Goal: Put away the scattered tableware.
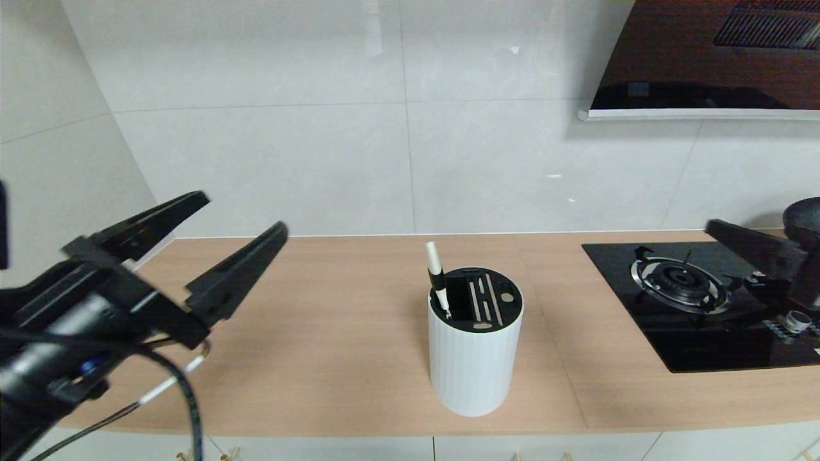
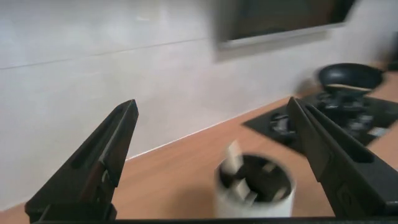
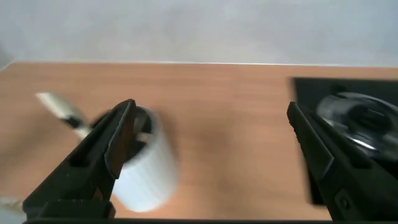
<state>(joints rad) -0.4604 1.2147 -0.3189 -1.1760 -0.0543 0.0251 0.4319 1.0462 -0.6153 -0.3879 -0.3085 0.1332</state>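
Note:
A white ribbed utensil holder (image 1: 474,365) with a black slotted top stands mid-counter. One utensil with a white and black handle (image 1: 436,276) sticks up from it. My left gripper (image 1: 242,214) hangs open and empty above the left of the counter, well left of the holder (image 2: 254,186). My right gripper (image 3: 210,106) is open and empty too. It hovers over the stove side, with the holder (image 3: 140,165) and the upright handle (image 3: 59,107) to its left.
A black gas stove (image 1: 692,301) is set into the wooden counter (image 1: 359,358) on the right, with a dark pan (image 1: 806,216) at its far edge. A range hood (image 1: 705,64) hangs on the tiled wall. The counter's front edge runs close below the holder.

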